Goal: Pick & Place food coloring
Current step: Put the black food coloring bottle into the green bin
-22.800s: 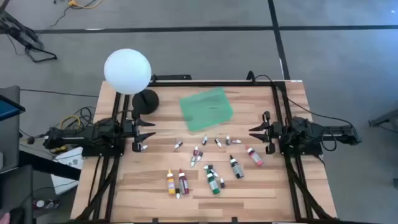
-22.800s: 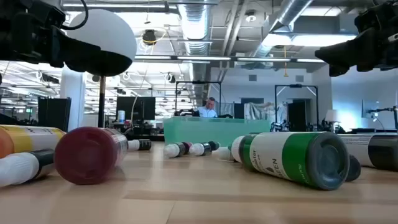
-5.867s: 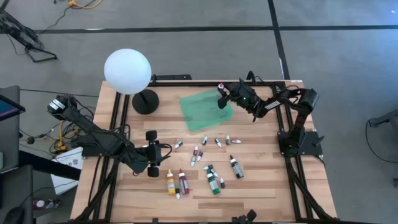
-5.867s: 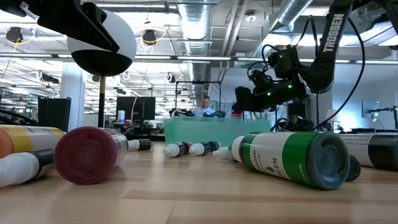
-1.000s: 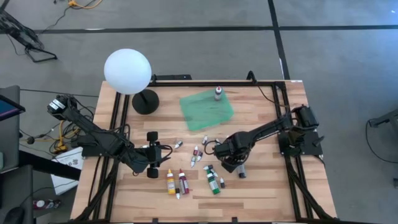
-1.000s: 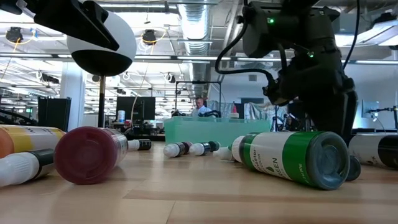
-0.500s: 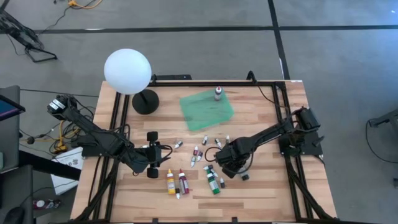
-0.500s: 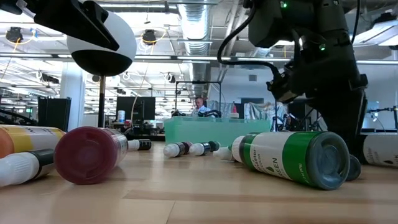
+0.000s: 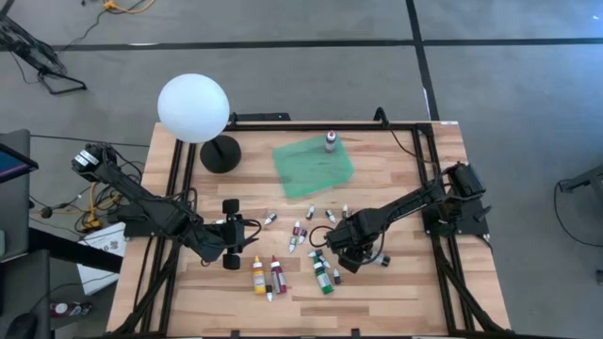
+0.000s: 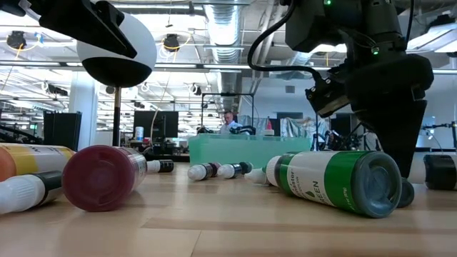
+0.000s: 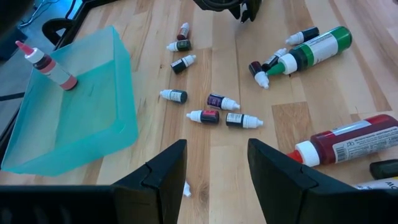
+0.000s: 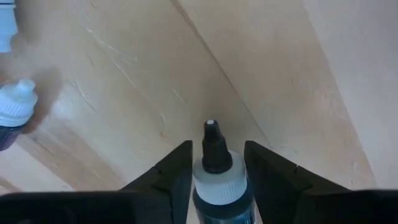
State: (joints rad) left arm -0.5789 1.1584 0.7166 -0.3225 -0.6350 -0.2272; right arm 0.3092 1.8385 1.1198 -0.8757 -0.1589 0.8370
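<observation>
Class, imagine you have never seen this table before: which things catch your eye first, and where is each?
The big white globe lamp stands at the table's far left corner. Near the far edge lies a green tray with one bottle in it, while small food coloring bottles lie scattered mid-table. The right gripper has its fingers around a dark bottle; the left gripper hovers near the yellow bottle.

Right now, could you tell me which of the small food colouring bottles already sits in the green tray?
The pink-capped bottle alone lies inside the translucent green plastic tray; the rest lie on the wooden table.
</observation>
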